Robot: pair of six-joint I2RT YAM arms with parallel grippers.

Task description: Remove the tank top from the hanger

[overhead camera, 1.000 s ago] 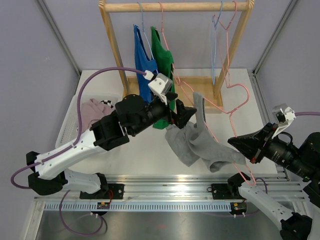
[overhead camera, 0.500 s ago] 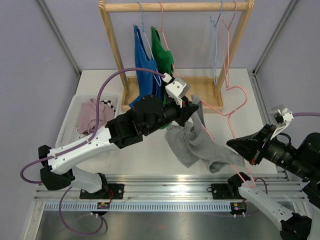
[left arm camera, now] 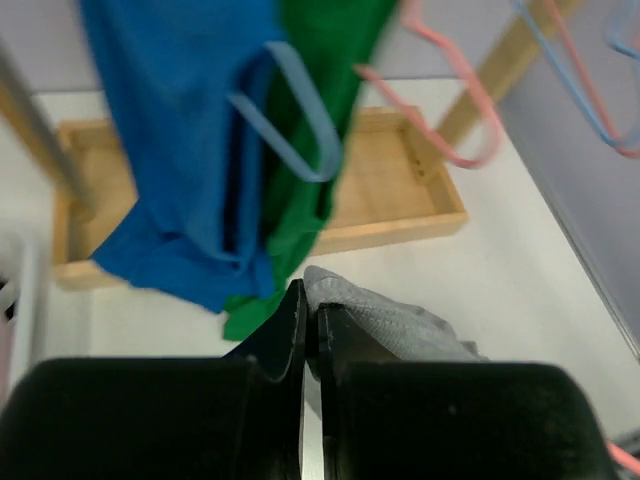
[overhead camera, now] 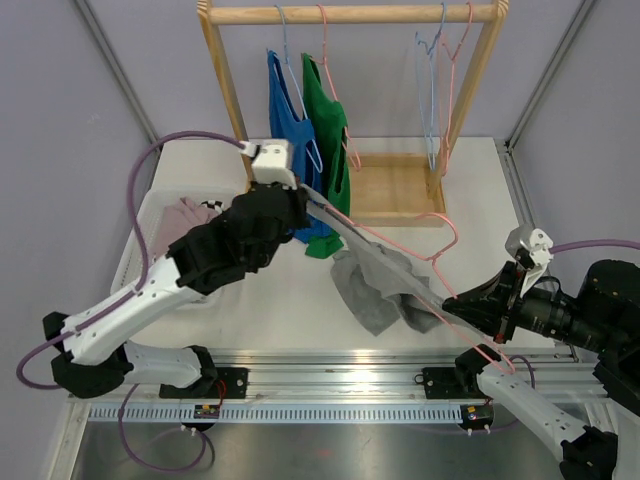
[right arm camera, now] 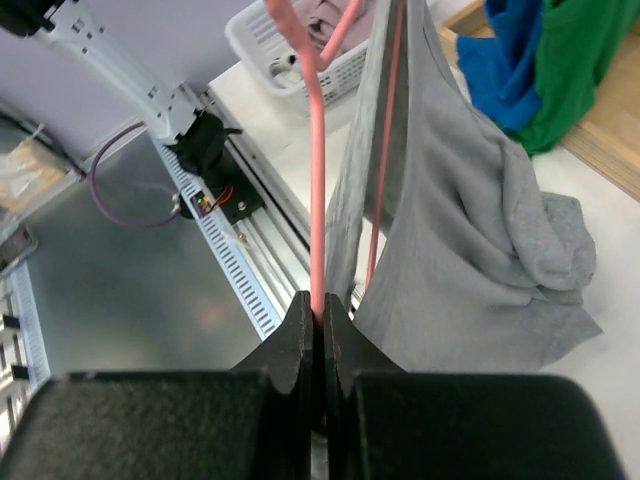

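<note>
You have bare counter (overhead camera: 485,200) far right; the rack (overhead camera: 380,13) blocks the far side, the basket (overhead camera: 130,255) left, the tank top (overhead camera: 375,285) centre.

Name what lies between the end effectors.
The grey tank top, pulled taut from the left end effector, and the pink hanger gripped by the right end effector, seen in the top view.

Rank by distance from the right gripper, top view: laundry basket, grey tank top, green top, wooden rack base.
1. grey tank top, just left of the right gripper.
2. wooden rack base, behind it, at the far side of the table.
3. green top, hanging on the rack, farther left.
4. laundry basket, at the far left edge.
</note>
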